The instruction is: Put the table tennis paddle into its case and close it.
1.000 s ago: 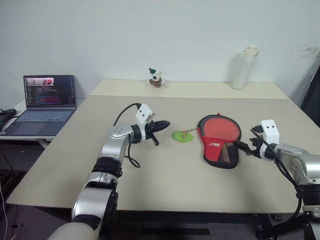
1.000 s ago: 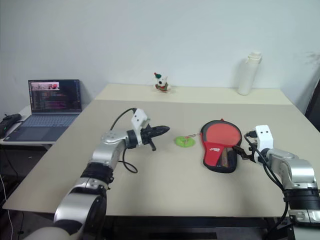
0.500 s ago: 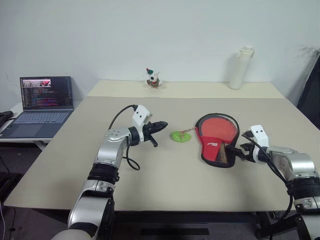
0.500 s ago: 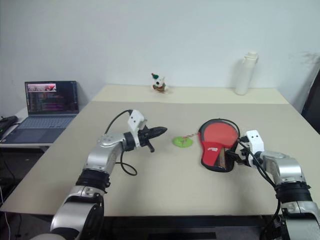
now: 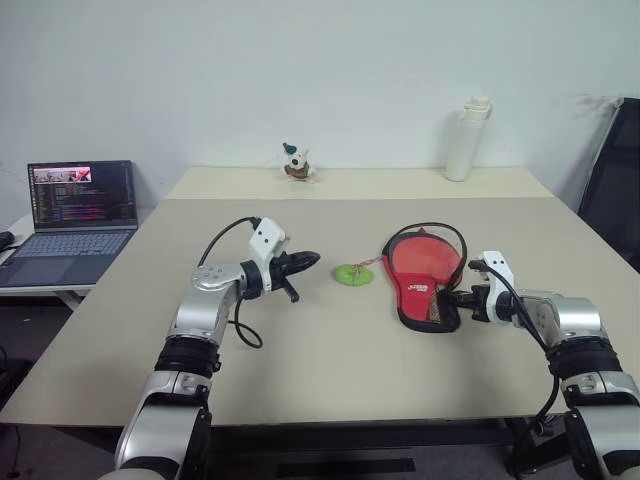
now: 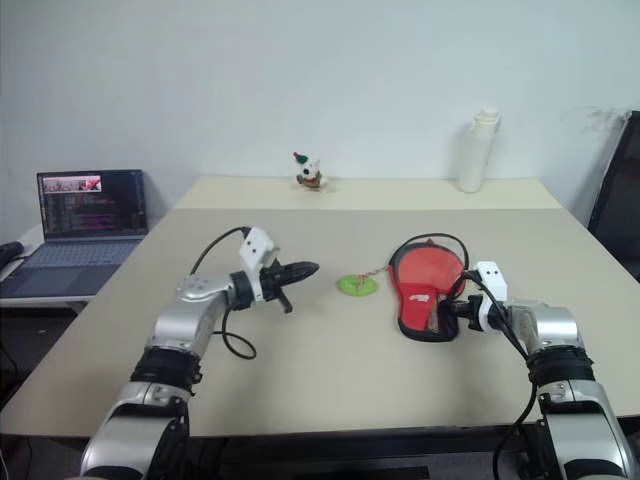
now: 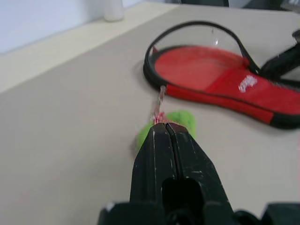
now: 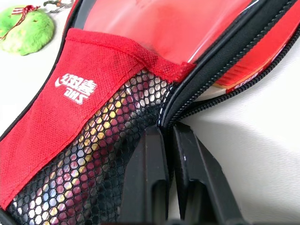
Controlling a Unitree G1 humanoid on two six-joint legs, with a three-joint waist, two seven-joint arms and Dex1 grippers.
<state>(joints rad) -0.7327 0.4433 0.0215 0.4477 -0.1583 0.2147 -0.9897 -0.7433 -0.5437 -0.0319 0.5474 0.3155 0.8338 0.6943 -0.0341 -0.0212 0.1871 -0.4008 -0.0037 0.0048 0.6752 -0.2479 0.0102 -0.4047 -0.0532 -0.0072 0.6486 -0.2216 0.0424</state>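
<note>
The case (image 5: 413,287) lies on the table (image 5: 330,350) right of centre, red side up, with its mesh pocket (image 8: 93,159) towards me. Its black zipper rim (image 7: 197,26) arches open over the round end. The table tennis paddle (image 5: 427,259) lies inside with its red face (image 8: 159,23) showing; the handle is hidden under the pocket. My right gripper (image 5: 452,299) is shut on the case's black zipper edge beside the pocket, and its fingers (image 8: 152,159) pinch that edge. My left gripper (image 5: 312,259) is shut and empty above the table, left of the case.
A green plush charm (image 5: 351,274) on a short chain lies between my left gripper and the case. A white bottle (image 5: 461,140) and a small toy figure (image 5: 293,162) stand at the back. An open laptop (image 5: 78,205) sits on a side table at the left.
My right gripper moved left to the case's pocket end and went from open to shut on the zipper edge. The camera view shifted. My left gripper stayed shut and drew back slightly.
</note>
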